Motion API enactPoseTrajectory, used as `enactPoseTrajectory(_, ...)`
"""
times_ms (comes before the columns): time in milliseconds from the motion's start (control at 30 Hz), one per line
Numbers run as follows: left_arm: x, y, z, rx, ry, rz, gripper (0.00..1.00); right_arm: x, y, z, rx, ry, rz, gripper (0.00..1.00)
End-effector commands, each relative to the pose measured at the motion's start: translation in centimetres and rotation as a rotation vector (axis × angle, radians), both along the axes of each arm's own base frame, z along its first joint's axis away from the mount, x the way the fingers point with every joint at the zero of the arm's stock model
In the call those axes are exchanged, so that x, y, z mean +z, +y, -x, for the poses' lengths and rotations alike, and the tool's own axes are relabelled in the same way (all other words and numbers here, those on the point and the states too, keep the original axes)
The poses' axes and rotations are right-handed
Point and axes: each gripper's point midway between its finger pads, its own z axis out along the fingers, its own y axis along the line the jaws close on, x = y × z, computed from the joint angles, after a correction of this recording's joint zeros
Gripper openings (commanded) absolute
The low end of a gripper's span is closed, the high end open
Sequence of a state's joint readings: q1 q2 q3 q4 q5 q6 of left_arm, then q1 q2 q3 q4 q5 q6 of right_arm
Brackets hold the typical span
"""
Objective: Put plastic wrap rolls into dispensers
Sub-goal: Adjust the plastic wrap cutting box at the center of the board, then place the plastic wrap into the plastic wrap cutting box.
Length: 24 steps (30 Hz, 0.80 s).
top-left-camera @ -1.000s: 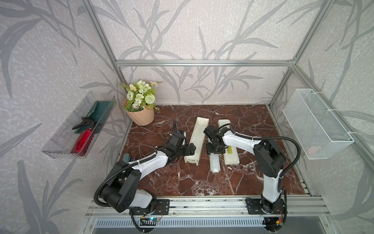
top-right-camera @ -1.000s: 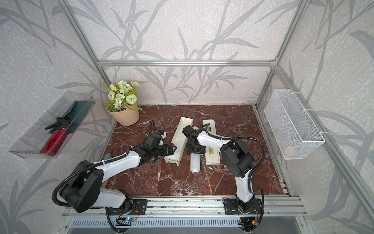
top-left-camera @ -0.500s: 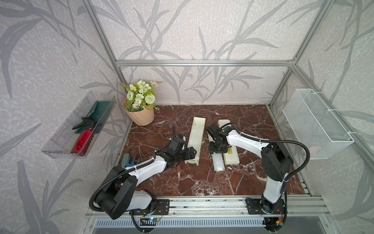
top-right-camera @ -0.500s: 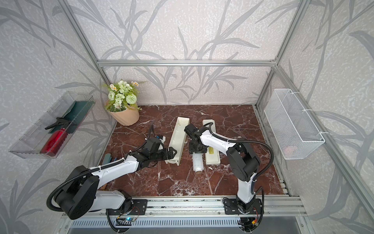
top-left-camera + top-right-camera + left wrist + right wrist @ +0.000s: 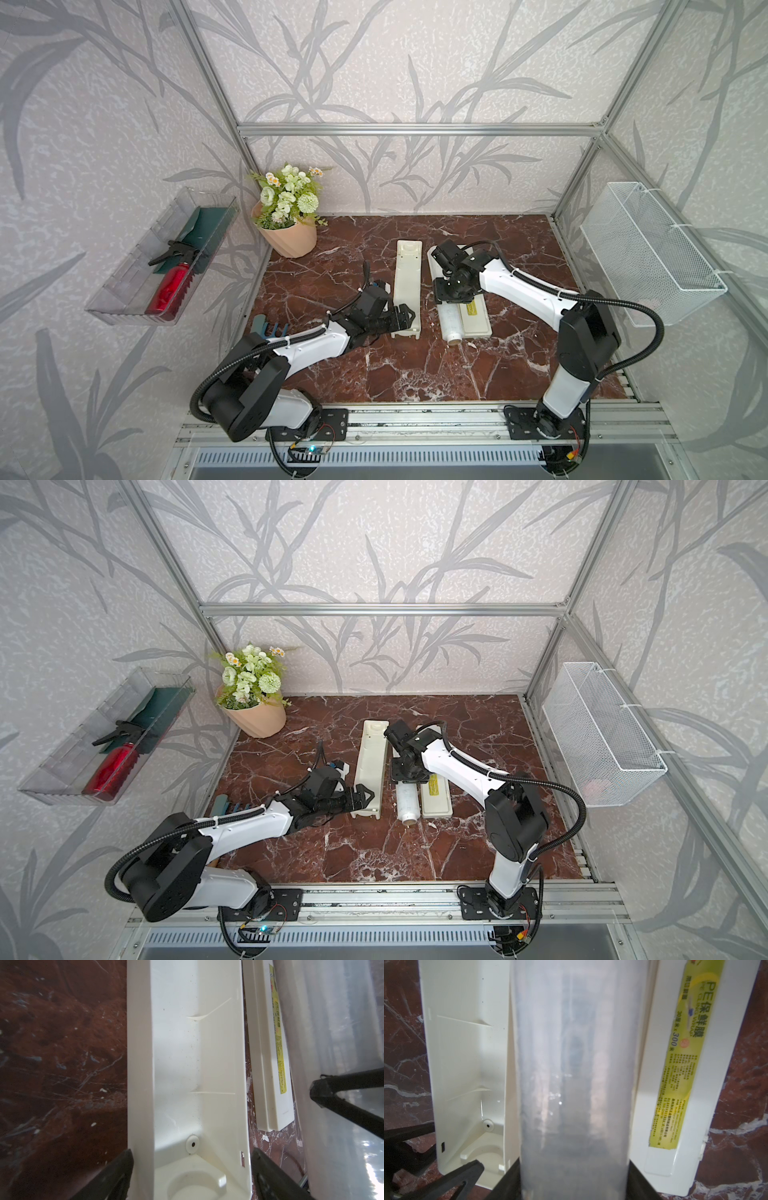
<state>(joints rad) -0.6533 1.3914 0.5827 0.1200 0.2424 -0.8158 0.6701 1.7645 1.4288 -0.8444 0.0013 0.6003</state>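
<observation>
Seen from above, with 12 o'clock at the back wall, the roll of plastic wrap [image 5: 451,322] is held lengthwise from 12 to 6 above the marble table [image 5: 332,374]. It is clear of the labelled lid [image 5: 476,320] on its 3 o'clock side. My right gripper [image 5: 454,296] is clamped across the roll near its middle. The roll is lifted clear of the table. The open box base [image 5: 407,282] lies just beside the roll at its 9 o'clock, with a narrow strip of table between them and its long axis parallel to the roll's. My left gripper [image 5: 406,319] grasps the base across its 6 o'clock end, one finger against each outer wall. I judge the next move to be a short sideways carry toward 9 o'clock by the right arm, keeping the roll parallel, then a lowering into the base.
</observation>
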Motion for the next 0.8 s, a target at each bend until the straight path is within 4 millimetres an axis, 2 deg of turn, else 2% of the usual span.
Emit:
enactPoseTrajectory(0, 2.3, -1.5, -1.0, 0.006, -0.042, 0.068, 0.87, 5.3, 1.8, -2.1, 0.005, -0.134, -0.117, 0.25)
enactPoseTrajectory(67, 3.0, -1.6, -1.2, 0.005, -0.057, 0.072, 0.88, 6.0, 2.3, -2.3, 0.007, -0.147, -0.142, 0.25)
enactPoseTrajectory(167, 3.9, -0.6, -1.1, 0.014, -0.080, 0.020, 0.89, 6.7, 3.6, -2.8, 0.015, -0.162, -0.171, 0.25)
enactPoseTrajectory(367, 6.3, 5.0, -1.6, 0.132, -0.150, -0.164, 0.94, 7.5, 7.5, -3.7, 0.047, -0.197, -0.211, 0.25)
enactPoseTrajectory(467, 6.7, 7.5, -1.7, 0.178, -0.117, -0.199, 0.95, 7.4, 9.4, -4.4, 0.015, -0.194, -0.236, 0.25)
enactPoseTrajectory(567, 6.8, 9.3, -1.6, 0.204, -0.095, -0.232, 0.95, 6.7, 11.1, -5.2, -0.005, -0.207, -0.232, 0.25)
enactPoseTrajectory(667, 7.3, 10.2, -1.6, 0.218, -0.113, -0.240, 0.95, 5.5, 12.0, -6.0, -0.036, -0.210, -0.223, 0.25)
enactPoseTrajectory(767, 7.5, 10.7, -1.4, 0.225, -0.116, -0.247, 0.95, 4.2, 12.0, -6.7, -0.072, -0.235, -0.197, 0.25)
